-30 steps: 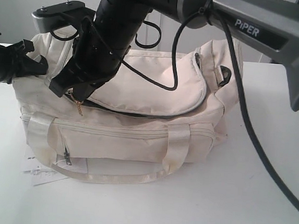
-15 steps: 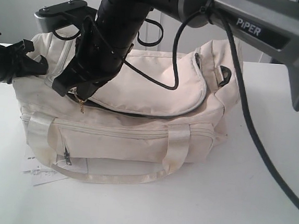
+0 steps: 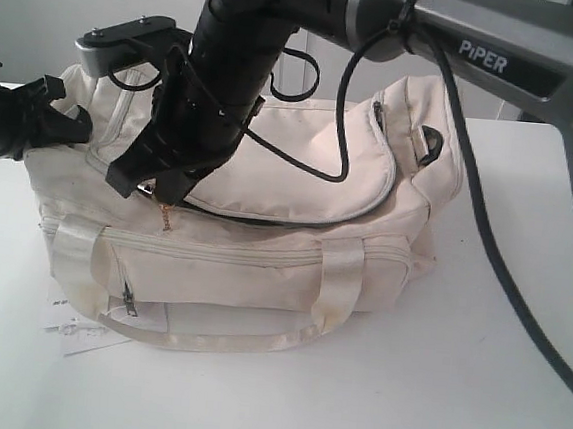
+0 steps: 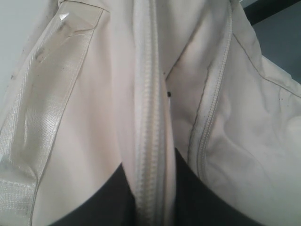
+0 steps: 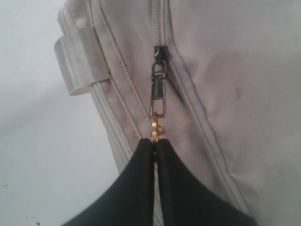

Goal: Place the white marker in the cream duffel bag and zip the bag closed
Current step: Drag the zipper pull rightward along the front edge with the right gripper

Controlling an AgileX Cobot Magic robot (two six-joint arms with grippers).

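— Closest in, what does the right wrist view show?
— The right claw (image 5: 155,143), closed tight on the gold clasp (image 5: 156,128) that hangs from the zipper pull (image 5: 158,92) of the cream duffel bag (image 5: 244,70).
— And the left wrist view?
— The left claw (image 4: 150,165) pinches a fold of the bag, a zipper seam caught in its grip.
— What does only the exterior view show?
— The bag sits on the white table (image 3: 472,391), a paper tag (image 3: 75,332) at its front-left corner, both claws toward its left end.

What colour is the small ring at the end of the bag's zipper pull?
Gold; the ring shows best in the right wrist view.
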